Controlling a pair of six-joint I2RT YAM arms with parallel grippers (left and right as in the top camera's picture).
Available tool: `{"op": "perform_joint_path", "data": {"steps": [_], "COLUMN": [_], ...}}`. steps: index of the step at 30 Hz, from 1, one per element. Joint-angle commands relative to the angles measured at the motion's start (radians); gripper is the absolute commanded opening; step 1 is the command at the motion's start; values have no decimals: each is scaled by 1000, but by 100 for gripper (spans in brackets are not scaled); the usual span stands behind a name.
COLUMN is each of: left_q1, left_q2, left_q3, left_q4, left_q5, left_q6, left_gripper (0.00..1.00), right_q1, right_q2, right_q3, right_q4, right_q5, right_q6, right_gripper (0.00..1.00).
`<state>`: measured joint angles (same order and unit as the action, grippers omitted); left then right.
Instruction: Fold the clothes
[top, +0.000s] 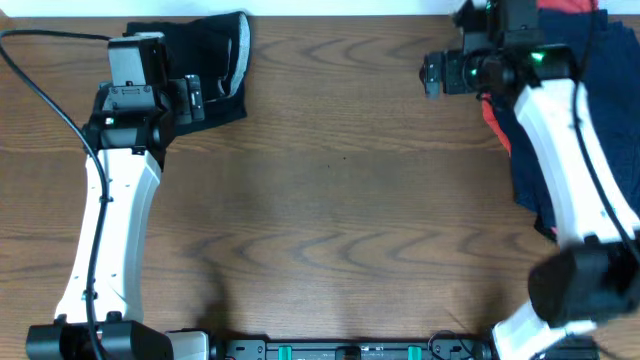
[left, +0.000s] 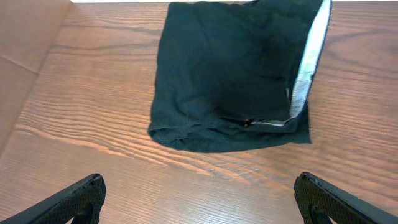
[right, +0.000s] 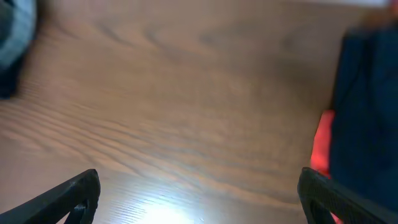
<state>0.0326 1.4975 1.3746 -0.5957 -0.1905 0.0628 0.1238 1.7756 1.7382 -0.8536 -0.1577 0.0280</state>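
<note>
shorts: black shorts (top: 213, 62) lie folded into a compact square at the upper left of the overhead frame, grey-white waistband (left: 309, 65) showing along the right edge in the left wrist view.
left fingers (left: 199, 199): spread wide, holding nothing, high above the shorts.
right fingers (right: 199, 199): spread wide, empty, over bare bench (top: 340, 200) near the upper right.
step: shorts already released, likely on to the next garment from the pile; best to leave the shorts alone so the layers stay stacked and the edges square.
pile: navy garments (top: 590, 110) and a red-orange one (top: 497, 125) at the right edge.
containers: none in view.
</note>
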Motion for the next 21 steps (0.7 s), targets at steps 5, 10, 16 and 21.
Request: {"op": "perform_joint_path", "data": {"steps": [5,10,16,21], "left_q1": [0,0,0,0], "left_q2": [3,3,3,3], "left_q3": [4,4,4,4], "left_q4": [-6,-6,-6,-6], "left_q5": [30,30,30,30], "left_q6": [-42,-42,-42,-42], "left_gripper": [98,98,98,98], "right_q1": [22,21,21,22], "right_q2": [-273,-344,-357,-355], "right_q3": [49,48,48,48], "right_q4": [-9,-12,-15,-68], "right_q5": [-5,-4,-4,-4], "right_q6": [-33,-33,-33,-33], "right_gripper": [99,99,99,99]}}
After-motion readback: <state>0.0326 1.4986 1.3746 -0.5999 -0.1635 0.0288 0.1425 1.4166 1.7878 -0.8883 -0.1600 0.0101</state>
